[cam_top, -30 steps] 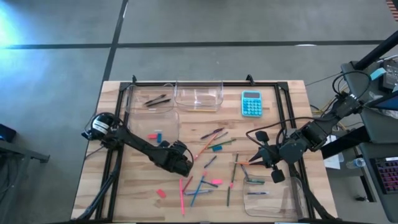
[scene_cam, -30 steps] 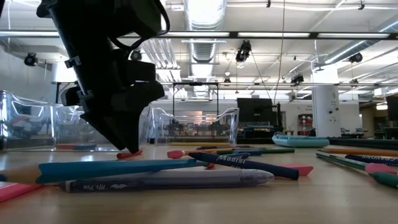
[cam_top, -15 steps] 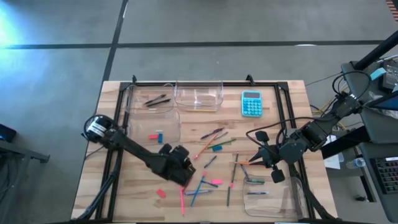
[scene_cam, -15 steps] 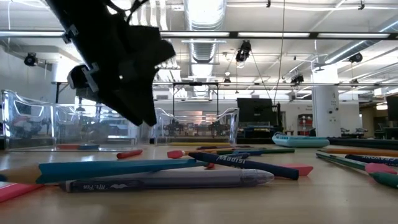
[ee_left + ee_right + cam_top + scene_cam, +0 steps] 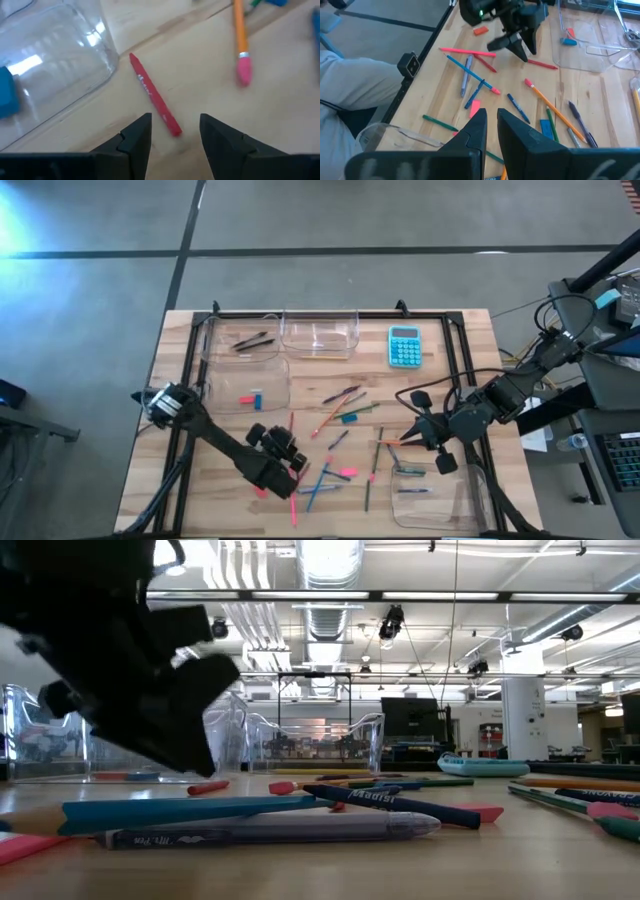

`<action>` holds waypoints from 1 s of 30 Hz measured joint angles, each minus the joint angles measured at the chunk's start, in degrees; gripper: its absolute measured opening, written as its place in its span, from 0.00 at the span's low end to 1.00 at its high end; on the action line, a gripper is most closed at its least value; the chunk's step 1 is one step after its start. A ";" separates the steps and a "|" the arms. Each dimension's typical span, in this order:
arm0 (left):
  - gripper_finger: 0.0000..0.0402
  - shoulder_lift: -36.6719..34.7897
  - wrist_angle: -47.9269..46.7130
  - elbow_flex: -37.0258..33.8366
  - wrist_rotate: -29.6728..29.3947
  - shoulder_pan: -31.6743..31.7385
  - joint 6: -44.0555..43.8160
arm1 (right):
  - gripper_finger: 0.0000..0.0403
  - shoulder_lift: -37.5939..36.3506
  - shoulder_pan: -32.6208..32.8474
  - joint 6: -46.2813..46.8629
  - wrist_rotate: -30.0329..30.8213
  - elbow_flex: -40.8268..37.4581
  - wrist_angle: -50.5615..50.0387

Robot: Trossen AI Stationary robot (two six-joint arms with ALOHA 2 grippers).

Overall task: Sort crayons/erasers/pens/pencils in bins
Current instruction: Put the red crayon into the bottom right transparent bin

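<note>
My left gripper [image 5: 175,118] hangs open just above the table, short of the near end of a red crayon [image 5: 152,95]; the crayon lies flat beside the corner of a clear bin [image 5: 60,65]. That bin [image 5: 270,372] holds a pink and a blue eraser [image 5: 256,397]. Crayons, pens and pencils lie scattered mid-table [image 5: 340,442], with a pink eraser [image 5: 258,491] near the front. From above, the left gripper [image 5: 287,446] stands left of this scatter. My right gripper [image 5: 491,116] waits shut and empty, raised over the table's right side [image 5: 418,430].
Two more clear bins stand at the far edge, one with dark pens [image 5: 245,338] and a taller one [image 5: 320,332]. A fourth bin [image 5: 432,495] sits near right. A turquoise calculator [image 5: 404,346] lies at far right. A pencil with a pink tip [image 5: 241,50] lies beyond the crayon.
My left gripper has drawn back from the red crayon toward the table's near edge, rolling about its wrist. It stays open. The crayon, which was under the gripper, now lies in plain sight and has not moved.
</note>
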 joint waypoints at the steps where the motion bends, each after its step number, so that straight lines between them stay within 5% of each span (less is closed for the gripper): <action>1: 0.38 0.54 0.10 0.00 0.00 0.20 -0.13 | 0.10 0.00 0.01 -0.01 0.00 0.00 0.02; 22: 0.38 0.88 6.29 -4.37 5.94 3.83 -2.38 | 0.10 0.00 0.00 -0.20 0.00 0.00 0.42; 30: 0.22 0.98 8.53 -5.29 10.47 4.00 2.67 | 0.10 0.00 0.00 -0.20 0.00 0.00 0.67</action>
